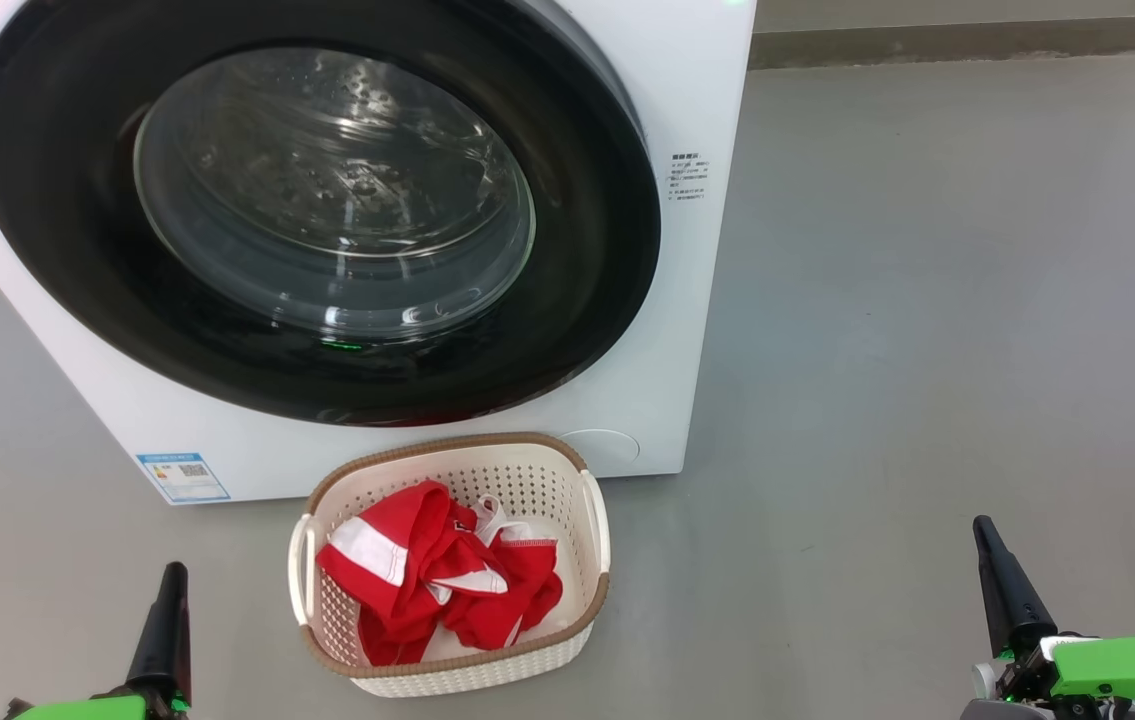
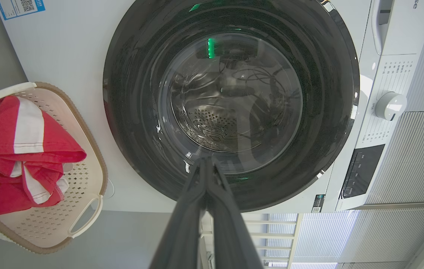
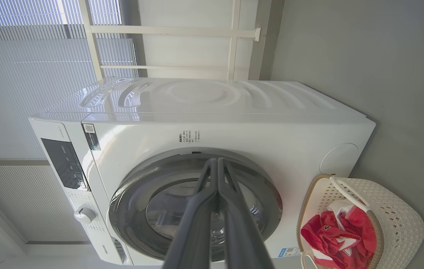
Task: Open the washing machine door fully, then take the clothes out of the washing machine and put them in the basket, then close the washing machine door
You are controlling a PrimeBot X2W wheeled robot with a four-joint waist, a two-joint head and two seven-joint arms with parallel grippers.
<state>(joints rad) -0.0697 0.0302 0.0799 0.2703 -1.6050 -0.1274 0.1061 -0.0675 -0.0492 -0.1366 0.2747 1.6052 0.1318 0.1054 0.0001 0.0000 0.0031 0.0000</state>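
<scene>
One perforated plastic basket [image 1: 539,482] holds crumpled red clothes [image 1: 437,580].

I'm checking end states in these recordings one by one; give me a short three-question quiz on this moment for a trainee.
1. True or false: the washing machine door is shut.
2. Where are the clothes? A in the drum; B in the basket; C on the floor.
3. What do the left hand and right hand hold?
Key: 1 true; 2 B; 3 nothing, both hands are shut and empty.
</scene>
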